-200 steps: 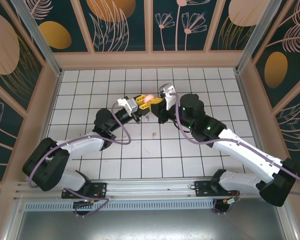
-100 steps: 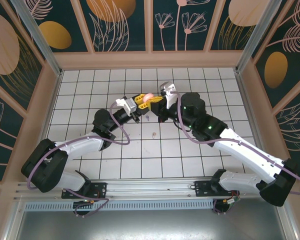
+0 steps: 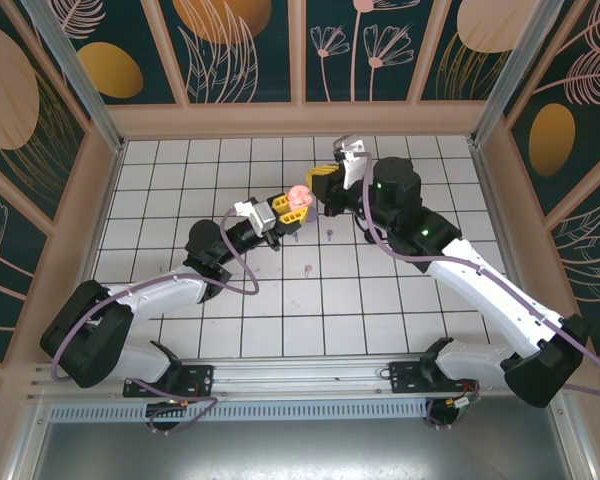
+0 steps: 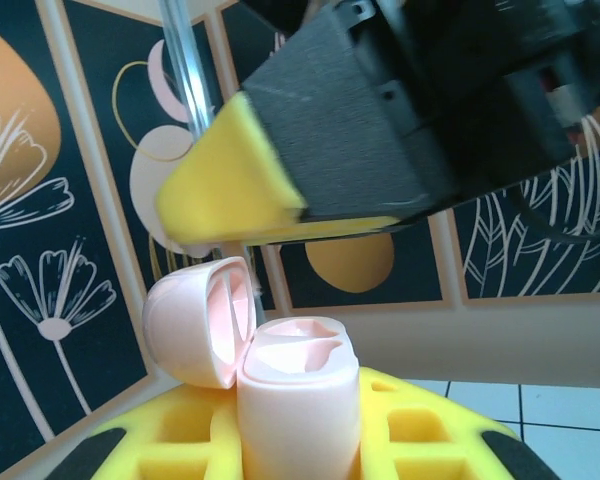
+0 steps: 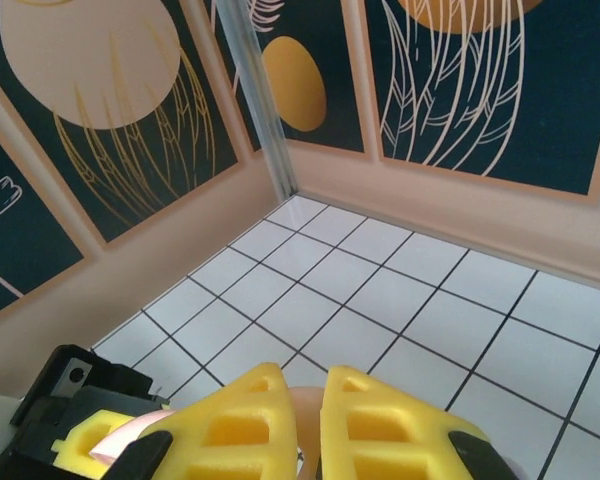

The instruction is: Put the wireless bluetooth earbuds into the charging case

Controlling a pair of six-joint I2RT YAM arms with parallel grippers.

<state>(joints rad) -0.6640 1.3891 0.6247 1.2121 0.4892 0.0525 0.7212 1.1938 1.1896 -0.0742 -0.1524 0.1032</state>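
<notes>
Holding the case open for loading

Left fingers (image 3: 283,208) clamp the round pale pink plastic charging case (image 4: 298,400) upright, lid flipped back so its wells face up. Right fingers (image 3: 320,182), just above, pinch what looks like a pale pink stemmed earbud (image 5: 306,405), poised for insertion.

Overhead camera looking down, left wrist camera close behind pink case (image 4: 280,390), also seen overhead, right wrist tilted toward tiled floor (image 5: 380,300)

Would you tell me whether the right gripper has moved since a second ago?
Yes. Judged against the floor tiles, the right gripper has drawn back from the pink case, toward the far wall and slightly right.
</notes>
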